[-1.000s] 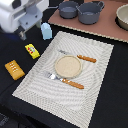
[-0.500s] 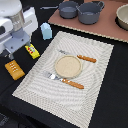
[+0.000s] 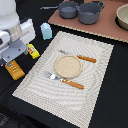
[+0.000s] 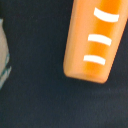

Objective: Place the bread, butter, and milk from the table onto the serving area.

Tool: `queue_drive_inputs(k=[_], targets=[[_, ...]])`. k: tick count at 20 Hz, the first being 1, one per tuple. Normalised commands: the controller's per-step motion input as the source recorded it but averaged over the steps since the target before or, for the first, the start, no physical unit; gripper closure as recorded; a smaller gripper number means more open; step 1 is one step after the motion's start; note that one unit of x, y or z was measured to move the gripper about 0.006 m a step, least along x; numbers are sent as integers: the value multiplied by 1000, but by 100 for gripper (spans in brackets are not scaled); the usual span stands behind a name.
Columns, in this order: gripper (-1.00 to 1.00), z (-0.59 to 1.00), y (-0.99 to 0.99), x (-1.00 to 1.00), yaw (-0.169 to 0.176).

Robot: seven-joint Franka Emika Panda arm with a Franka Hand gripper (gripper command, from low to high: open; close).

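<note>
The bread (image 3: pixel 15 71), an orange-brown scored loaf, lies on the black table (image 3: pixel 107 95) at the exterior view's left, just off the placemat's edge. It fills much of the wrist view (image 4: pixel 95 40). My gripper (image 3: pixel 9 62) hangs directly above the loaf and its jaws look apart, holding nothing; a fingertip shows at the wrist view's left edge. The yellow butter (image 3: pixel 33 51) lies beside the arm near the placemat's edge. The pale-blue milk (image 3: pixel 46 31) stands upright past the butter. The beige striped serving area (image 3: pixel 95 62) holds a tan plate (image 3: pixel 68 66).
An orange-handled knife (image 3: pixel 82 58) and fork (image 3: pixel 67 81) flank the plate. A pinkish-brown board (image 3: pixel 107 29) with grey pots (image 3: pixel 90 12) lies at the back. A bowl (image 3: pixel 123 16) sits at the exterior view's far right. My white arm (image 3: pixel 15 30) looms over the butter.
My arm has come down and moved toward the bread; the gripper now hangs just above the loaf. The bread, butter and milk have not moved.
</note>
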Motion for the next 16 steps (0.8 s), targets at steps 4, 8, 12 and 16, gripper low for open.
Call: queue_drive_inputs(k=[4,8,12,16], targets=[[-100,-446,-217,-34,-22],[-100,-366,-221,-21,-21],[-100,-251,-174,0,-12],[100,-19,-94,139,-17]])
